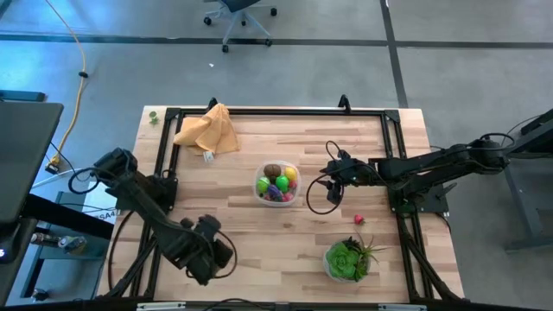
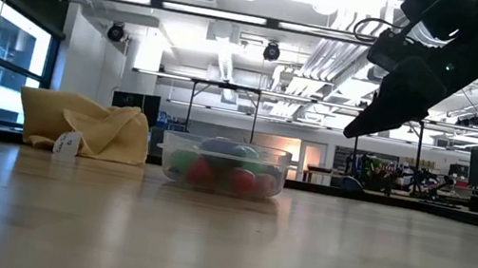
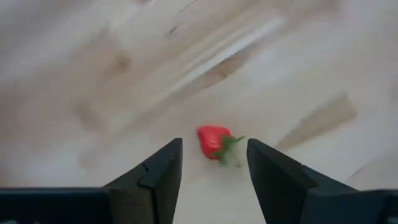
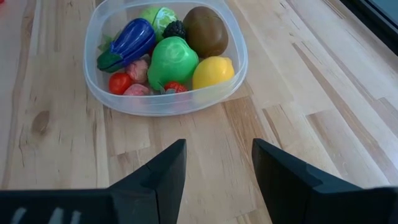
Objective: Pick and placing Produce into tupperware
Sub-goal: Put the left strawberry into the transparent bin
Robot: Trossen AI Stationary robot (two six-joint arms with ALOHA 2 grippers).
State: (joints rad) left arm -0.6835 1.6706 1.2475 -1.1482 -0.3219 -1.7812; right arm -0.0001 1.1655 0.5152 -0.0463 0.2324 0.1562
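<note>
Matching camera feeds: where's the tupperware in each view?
High view: tupperware at table centre.
Low view: mid-picture, right of the cloth.
Left wrist view: not in it.
Right wrist view: upper middle, full of produce.
Shared landmark: the cloth, in high and low views.

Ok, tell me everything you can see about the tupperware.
The tupperware is a rounded-square, clear plastic tub with a whitish rim, lidless and upright on the wooden table near its middle. It holds an eggplant, kiwi, lemon, green fruits and red berries. The open right gripper faces it, not touching.
</note>
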